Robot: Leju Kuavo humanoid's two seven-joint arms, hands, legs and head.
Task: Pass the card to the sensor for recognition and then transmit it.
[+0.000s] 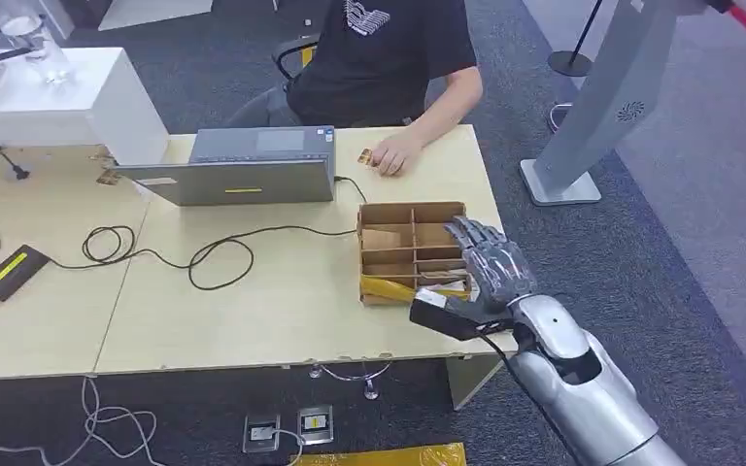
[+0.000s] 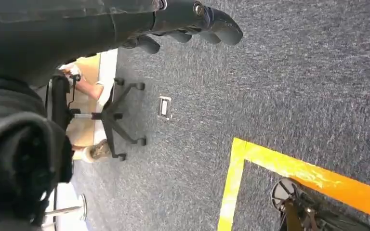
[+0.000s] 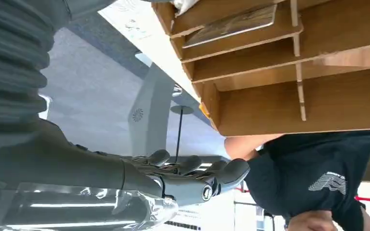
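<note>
A brown cardboard box (image 1: 410, 210) with several compartments sits at the right end of the table. A strip of yellow tape runs across its near row, and the right wrist view shows a card (image 3: 231, 24) lying flat in a compartment of the box (image 3: 270, 96). My right hand (image 1: 491, 262) hovers over the box's right side with fingers spread, holding nothing; the right hand (image 3: 183, 178) is also bare in its wrist view. A black power adapter with a yellow strip (image 1: 8, 270) lies at the far left. My left hand (image 2: 192, 24) hangs over the carpet, holding nothing.
A person in a black shirt (image 1: 379, 58) sits across the table, a hand resting by a small card (image 1: 364, 157). A grey laptop (image 1: 243, 170), a white box (image 1: 58, 102) and looping cables (image 1: 204, 257) occupy the table. A grey stand (image 1: 593, 116) rises on the right.
</note>
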